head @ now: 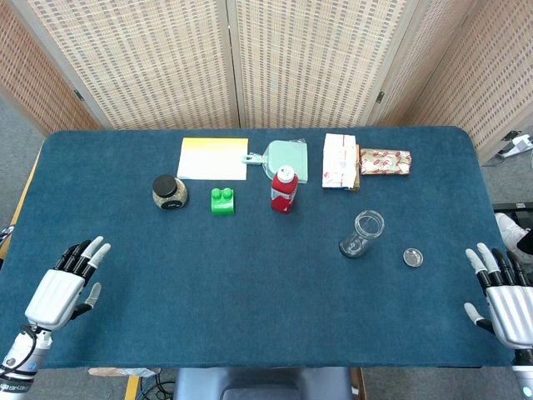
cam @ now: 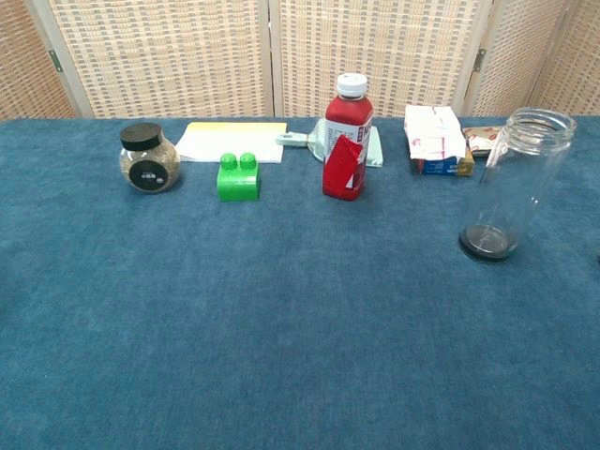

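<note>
My left hand [head: 65,283] hovers near the table's front left corner, fingers spread, holding nothing. My right hand [head: 502,292] hovers at the front right edge, fingers also apart and empty. Neither hand shows in the chest view. An open clear glass jar [head: 363,232] [cam: 514,183] stands right of centre, with its small round lid [head: 412,257] on the cloth beside it, nearest my right hand. A red bottle with a white cap [head: 283,189] [cam: 347,141] stands mid-table. Left of it sit a green toy brick [head: 222,201] [cam: 237,177] and a round black-lidded jar [head: 170,192] [cam: 148,158].
Along the far side lie a yellow-and-white pad [head: 214,157] [cam: 232,141], a pale green dustpan [head: 283,159], a white carton [head: 340,162] [cam: 434,138] and a red-patterned packet [head: 386,162]. The blue table cloth [head: 250,292] covers the table. Woven screens stand behind.
</note>
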